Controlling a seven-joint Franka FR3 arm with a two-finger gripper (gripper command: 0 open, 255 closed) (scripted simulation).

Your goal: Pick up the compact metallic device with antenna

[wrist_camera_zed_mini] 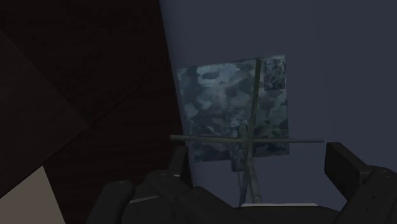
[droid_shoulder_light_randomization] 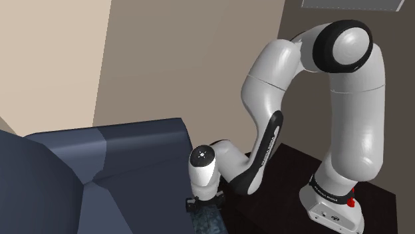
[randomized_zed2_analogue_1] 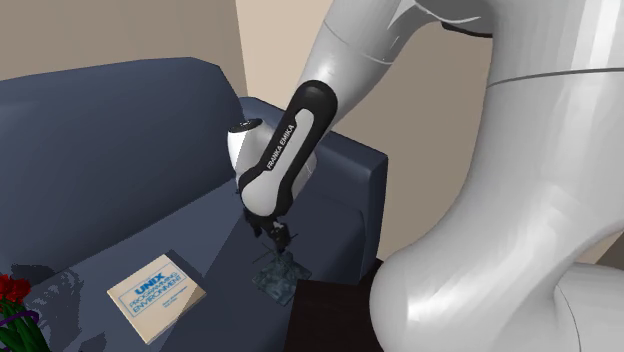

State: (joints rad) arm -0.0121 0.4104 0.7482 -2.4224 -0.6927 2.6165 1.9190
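Glossy white rounded arm (droid_shoulder_light_randomization: pixel 346 126), black bands at its joints, a black forearm panel (randomized_zed2_analogue_1: pixel 285 150) lettered FRANKA EMIKA in white, a red mark (droid_shoulder_light_randomization: pixel 352 197) by the base, all-black pincer (wrist_camera_zed_mini: pixel 261 162)

One dark blue sofa (randomized_zed2_analogue_1: pixel 100 120) is counted, and one book (randomized_zed2_analogue_1: pixel 157 292) with a pale cover and blue lettering. One mottled grey-blue device (wrist_camera_zed_mini: pixel 216 108) is counted, with two thin crossed rods (wrist_camera_zed_mini: pixel 210 137) on it. One bunch of red flowers (randomized_zed2_analogue_1: pixel 12 290) is noted. One white arm (droid_shoulder_light_randomization: pixel 346 119) is counted, one black gripper (wrist_camera_zed_mini: pixel 257 159) with two fingers (wrist_camera_zed_mini: pixel 343 167), one dark stand top (droid_shoulder_light_randomization: pixel 292 166) and one red button (droid_shoulder_light_randomization: pixel 352 197).
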